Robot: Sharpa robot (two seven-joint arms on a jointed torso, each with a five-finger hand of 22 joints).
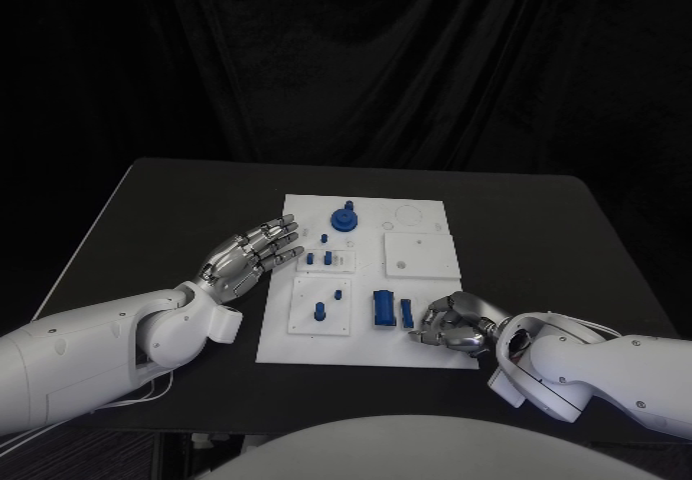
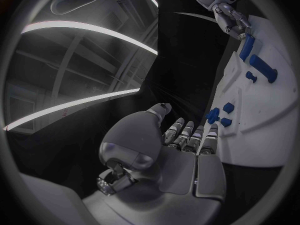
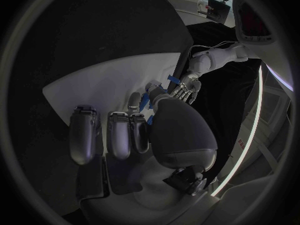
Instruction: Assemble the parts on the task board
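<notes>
The white task board lies mid-table with several blue parts on it. A round knob stands near its far edge, and a thick blue cylinder lies toward the near edge. Beside the cylinder lies a slim blue part. My right hand is curled at the board's near right corner just beside that slim part. My left hand hovers at the board's left edge, fingers stretched and apart, holding nothing. Its fingertips point at two small blue pieces.
Raised white plates sit on both halves of the board. Small blue pegs stand in the near left plate. Black table surrounds the board. The left wrist view shows the right hand by the slim part.
</notes>
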